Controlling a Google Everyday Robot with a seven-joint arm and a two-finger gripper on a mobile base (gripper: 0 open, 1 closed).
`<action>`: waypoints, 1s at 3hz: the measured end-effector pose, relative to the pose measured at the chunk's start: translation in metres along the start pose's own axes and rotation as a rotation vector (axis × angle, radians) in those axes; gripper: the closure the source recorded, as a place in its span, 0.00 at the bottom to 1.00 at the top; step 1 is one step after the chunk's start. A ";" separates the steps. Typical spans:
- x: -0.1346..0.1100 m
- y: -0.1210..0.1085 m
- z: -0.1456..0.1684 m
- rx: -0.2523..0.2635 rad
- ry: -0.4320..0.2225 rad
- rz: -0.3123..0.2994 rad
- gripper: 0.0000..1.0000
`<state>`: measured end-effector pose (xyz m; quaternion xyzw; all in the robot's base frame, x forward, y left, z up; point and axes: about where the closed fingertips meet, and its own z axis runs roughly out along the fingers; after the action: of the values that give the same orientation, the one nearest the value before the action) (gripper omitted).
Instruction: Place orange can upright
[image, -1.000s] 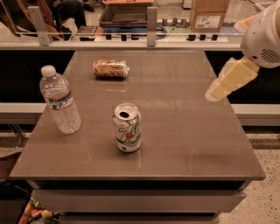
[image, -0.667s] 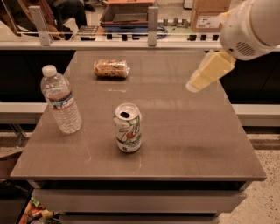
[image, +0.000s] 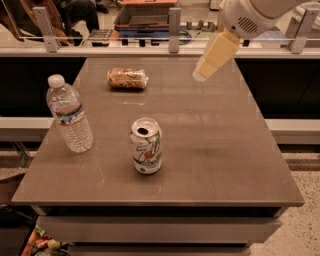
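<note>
One claw, pale and slanted, hangs in the air beyond the 7UP can and off to its right in the view. It carries nothing that shows; clenched or released, I cannot tell. The orange can lies on its side on the bench, beyond the 7UP can and a touch to its left, well apart from both it and the claw. The step in hand, as I read it, is the approach. Come down over the can's middle, take it across the barrel rather than by the silver ends, then tip it up and seat one end flat before letting go. A water bottle stands left of the 7UP can, out of the way. Against the earlier frame, the claw has swung in from farther right of the 7UP can, closing on the orange can; both cans and the bottle have not moved.
</note>
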<state>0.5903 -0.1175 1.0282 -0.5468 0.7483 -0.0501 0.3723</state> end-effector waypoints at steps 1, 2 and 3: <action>-0.013 -0.014 0.019 -0.089 0.047 -0.020 0.00; -0.056 -0.028 -0.009 -0.105 0.069 -0.011 0.00; -0.115 -0.027 -0.033 -0.127 0.067 -0.017 0.00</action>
<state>0.6059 -0.0405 1.1227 -0.5737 0.7572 -0.0240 0.3113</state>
